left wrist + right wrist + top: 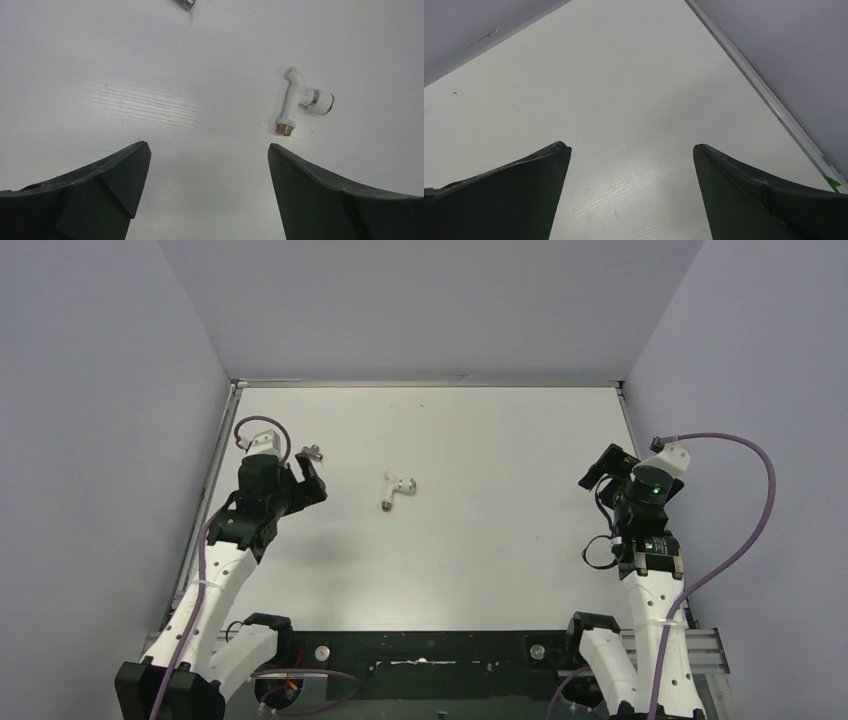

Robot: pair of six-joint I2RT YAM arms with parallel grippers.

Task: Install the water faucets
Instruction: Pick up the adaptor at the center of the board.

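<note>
A small white tap body (pixel 395 488) with a round knob and a brass threaded end lies flat on the white table, middle left. In the left wrist view it (pixel 299 98) lies ahead and right of the fingers. A tiny grey metal fitting (pixel 314 451) lies near the left gripper; its end shows at the top edge of the left wrist view (pixel 184 4). My left gripper (pixel 306 478) is open and empty, left of the tap. My right gripper (pixel 597 468) is open and empty at the far right, over bare table.
Grey walls close the table on the left, back and right. A metal edge strip (pixel 774 107) runs along the table's right side near my right gripper. Purple cables loop from both wrists.
</note>
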